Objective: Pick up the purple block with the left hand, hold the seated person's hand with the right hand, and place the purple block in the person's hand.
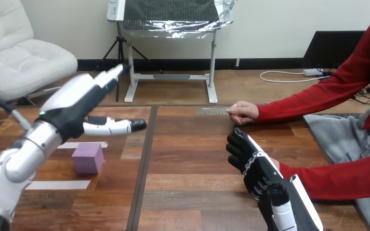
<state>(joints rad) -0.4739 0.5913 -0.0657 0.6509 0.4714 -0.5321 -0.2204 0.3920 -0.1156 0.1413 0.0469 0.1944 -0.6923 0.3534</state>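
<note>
- Fingers of the left hand [77, 103] are stretching out straight, gripping nothing, while it is hovering above the wooden table [192, 159] on its left half.
- The purple block [88, 158] is sitting flat on the table, below that hand and slightly nearer the robot. It is looking roughly cubic, with no clear long axis.
- The left hand is by far the nearer one, and nothing is standing in the way of a downward reach.
- White tape strips [58, 184] are lying just beside the block.
- The right hand [250, 161] is sitting at the end of the person's nearer forearm [327, 178]; whether it is gripping, I cannot tell.
- The person's farther hand [243, 111] is resting loosely closed, well apart from the block.
</note>
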